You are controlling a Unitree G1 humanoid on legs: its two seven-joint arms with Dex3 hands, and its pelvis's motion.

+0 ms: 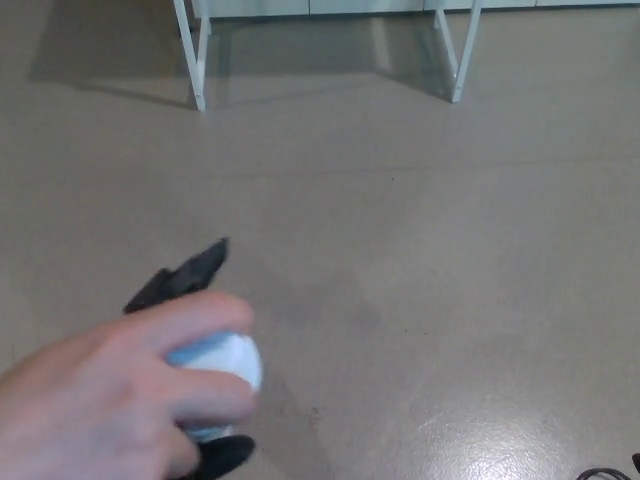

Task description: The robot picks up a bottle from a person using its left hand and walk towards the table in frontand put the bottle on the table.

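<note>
In the head view, a person's hand (pixel 100 400) comes in from the lower left corner and fills most of that corner. It is wrapped around a bottle (pixel 236 366), with its fingers folded over the top and the near side. Only a small rounded part of the bottle shows, white with a pale blue band, blurred, held in the air above the floor (pixel 420 250). The robot's left hand (pixel 180 278) is mostly hidden behind the person's hand. One black part sticks out above the knuckles, slanting up and to the right, and another black part shows just under the bottle at the bottom edge. The bottle lies between these two parts. Whether the left hand is closed on the bottle, only touching it, or standing clear of it cannot be told, since the person's hand covers the contact. The right hand does not show. The floor is plain beige, with a bright glare (pixel 500 458) near its lower right corner. Two white table legs (pixel 198 55) stand far off on the floor at the top edge, well apart from the bottle. A small dark thing (pixel 603 473) at the lower right corner is too cut off to identify.
</note>
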